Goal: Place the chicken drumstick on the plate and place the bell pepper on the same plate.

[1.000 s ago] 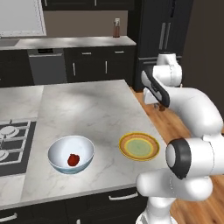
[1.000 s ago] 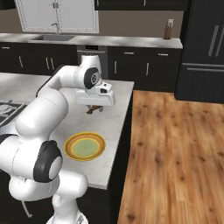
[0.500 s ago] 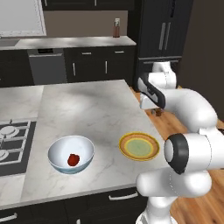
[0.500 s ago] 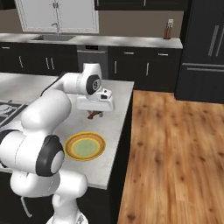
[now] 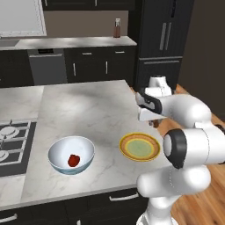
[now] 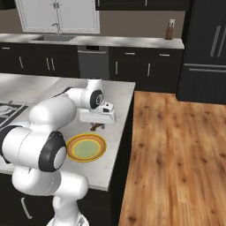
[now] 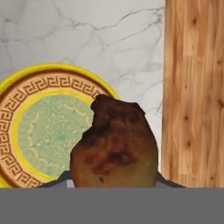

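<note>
While the gripper (image 6: 98, 126) hung low over the right edge of the marble surface (image 5: 83, 110), just right of centre in the left base view, its fingers were clamped on the chicken drumstick (image 7: 114, 148), which bulked brown and charred at the bottom centre of the hand view and hid the fingertips themselves. In the right base view the drumstick (image 6: 97, 127) showed as a small dark lump under the hand, left of centre, above and just beyond the plate (image 6: 86, 147). The plate (image 7: 26, 131) lay at the left of the hand view, its yellow rim and pale green centre partly behind the meat, with wooden floor (image 7: 194, 92) filling the right side. In the left base view the plate (image 5: 139, 146) sat right of centre near the surface's front edge, and the bell pepper (image 5: 74, 160) lay inside the white bowl (image 5: 70, 154) at lower left, well apart from the plate.
</note>
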Controlling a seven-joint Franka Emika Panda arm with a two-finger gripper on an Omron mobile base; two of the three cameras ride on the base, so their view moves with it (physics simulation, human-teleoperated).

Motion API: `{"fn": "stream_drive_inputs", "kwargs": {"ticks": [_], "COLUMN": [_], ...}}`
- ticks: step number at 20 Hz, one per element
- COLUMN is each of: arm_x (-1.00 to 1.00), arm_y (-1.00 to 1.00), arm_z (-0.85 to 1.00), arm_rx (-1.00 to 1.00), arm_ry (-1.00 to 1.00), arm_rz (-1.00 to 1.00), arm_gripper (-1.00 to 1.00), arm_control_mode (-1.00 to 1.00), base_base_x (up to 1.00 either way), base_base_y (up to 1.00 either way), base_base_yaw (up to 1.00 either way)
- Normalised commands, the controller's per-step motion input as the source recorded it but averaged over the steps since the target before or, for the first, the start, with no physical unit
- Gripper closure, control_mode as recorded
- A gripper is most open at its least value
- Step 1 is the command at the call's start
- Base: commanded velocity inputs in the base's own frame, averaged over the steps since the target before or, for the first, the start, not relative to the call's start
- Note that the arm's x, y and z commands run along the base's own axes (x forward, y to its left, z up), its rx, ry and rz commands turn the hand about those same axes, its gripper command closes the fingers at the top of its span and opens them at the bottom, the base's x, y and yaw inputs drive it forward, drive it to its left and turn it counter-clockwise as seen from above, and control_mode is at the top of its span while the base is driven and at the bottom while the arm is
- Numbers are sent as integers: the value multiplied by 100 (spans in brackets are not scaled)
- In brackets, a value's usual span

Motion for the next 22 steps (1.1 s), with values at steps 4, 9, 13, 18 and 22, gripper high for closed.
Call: {"fn": "stream_drive_inputs", "kwargs": {"ticks": [4,9,13,18,22], "arm_x": [1,0,0,0,0], "arm_y": [0,0,0,1,1], "arm_z": [-62,-57,-43,-17,-17], "arm_rx": [0,0,0,0,0], "arm_ry": [3,3,5,5,2], "arm_rz": [1,1,0,0,0], "arm_gripper": [100,100,100,100,100], "arm_control_mode": [-100,-100,-100,-100,-100], "base_base_x": [0,0,0,0,0], "base_base_y": [0,0,0,0,0], "base_base_yaw": [0,0,0,0,0]}}
